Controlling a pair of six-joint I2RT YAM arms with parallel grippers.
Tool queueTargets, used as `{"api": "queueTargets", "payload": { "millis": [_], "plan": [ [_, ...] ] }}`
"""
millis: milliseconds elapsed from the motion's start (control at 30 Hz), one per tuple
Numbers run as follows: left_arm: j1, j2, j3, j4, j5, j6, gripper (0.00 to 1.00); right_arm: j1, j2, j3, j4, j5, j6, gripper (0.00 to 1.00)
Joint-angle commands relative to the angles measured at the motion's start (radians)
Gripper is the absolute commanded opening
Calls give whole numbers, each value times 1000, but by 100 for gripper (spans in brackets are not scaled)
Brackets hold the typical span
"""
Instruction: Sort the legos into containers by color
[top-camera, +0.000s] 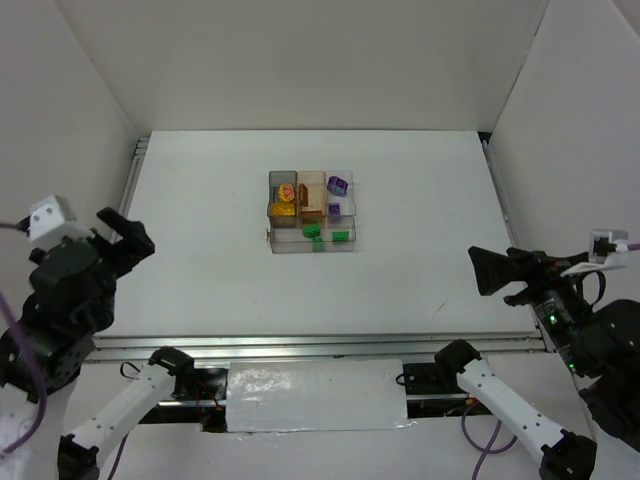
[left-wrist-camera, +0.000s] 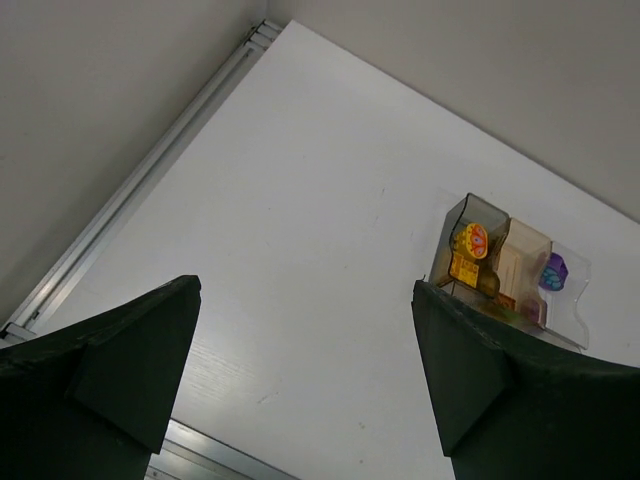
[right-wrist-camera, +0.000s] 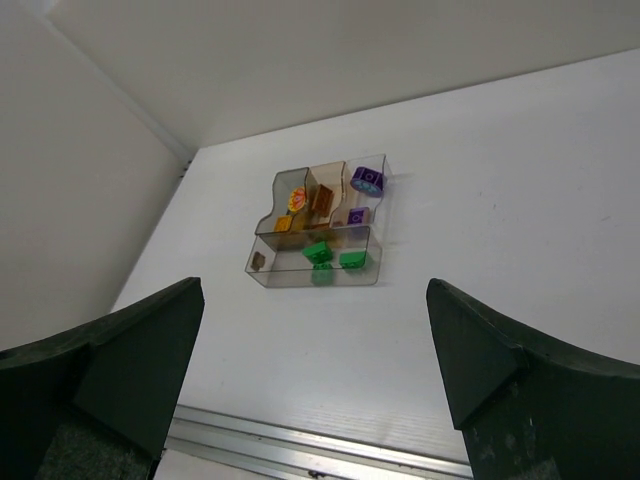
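The containers are one small clear tray (top-camera: 272, 243) at the middle of the white table. All the legos I see lie inside it: yellow ones (top-camera: 286, 193) in the grey left compartment, an orange-brown one (top-camera: 308, 200) in the tan middle one, purple ones (top-camera: 338, 185) at the right, green ones (top-camera: 313, 232) in the long front compartment. The right wrist view shows the same tray (right-wrist-camera: 300, 276) with its green legos (right-wrist-camera: 318, 252). My left gripper (top-camera: 125, 232) (left-wrist-camera: 305, 290) is open and empty at the near left. My right gripper (top-camera: 490, 270) (right-wrist-camera: 313, 287) is open and empty at the near right.
White walls close in the table on three sides. An aluminium rail (top-camera: 320, 347) runs along the near edge, with a strip of glossy white tape (top-camera: 315, 395) below it. More rails line the left edge (top-camera: 135, 165) and the right edge (top-camera: 500, 190).
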Motion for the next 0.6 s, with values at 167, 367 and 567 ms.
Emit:
{"api": "queueTargets", "payload": {
  "millis": [167, 367, 567],
  "plan": [
    [5, -262, -96, 32, 38, 90, 100, 6, -90, -42, -123, 107, -44, 100],
    [5, -248, -115, -16, 9, 64, 100, 6, -98, -51, -109, 127, -47, 100],
    [5, -236, -142, 10, 15, 61, 99, 6, -85, -62, -103, 115, -56, 100]
  ]
}}
